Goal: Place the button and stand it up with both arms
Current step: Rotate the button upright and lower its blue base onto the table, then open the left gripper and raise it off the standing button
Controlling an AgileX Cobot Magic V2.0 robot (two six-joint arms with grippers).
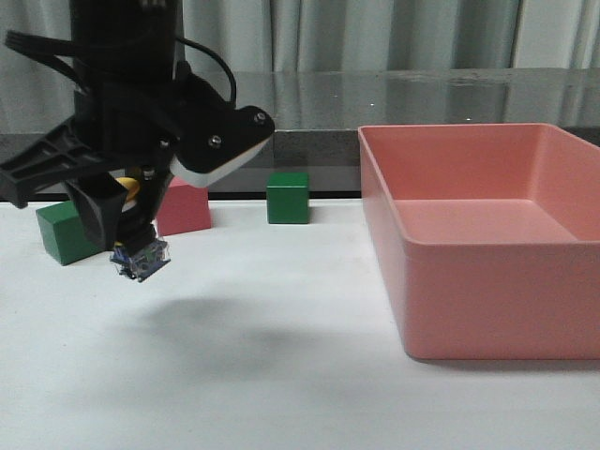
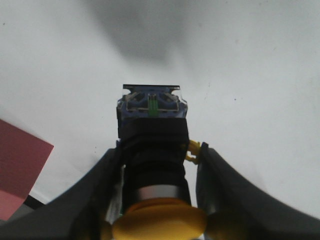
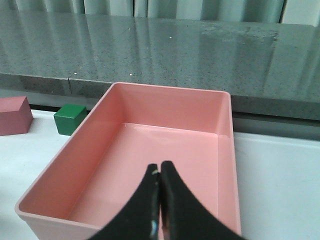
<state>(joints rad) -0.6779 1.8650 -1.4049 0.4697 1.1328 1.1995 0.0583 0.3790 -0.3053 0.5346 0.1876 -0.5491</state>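
Observation:
My left gripper [image 1: 127, 211] is shut on the button [image 1: 139, 251] and holds it above the white table at the left, base down and slightly tilted. In the left wrist view the button [image 2: 152, 145] sits between the two black fingers [image 2: 100, 185], yellow cap toward the camera, clear blue-tinted base pointing at the table. The left gripper [image 2: 155, 155] is well above the surface; a shadow lies below it. My right gripper [image 3: 160, 170] is shut and empty, above the pink bin [image 3: 150, 150]. The right arm is not in the front view.
A large pink bin [image 1: 487, 244] stands at the right. A green cube [image 1: 287, 197], a red block [image 1: 183, 208] and another green cube [image 1: 64, 232] stand along the table's far left side. A dark counter runs behind the table.

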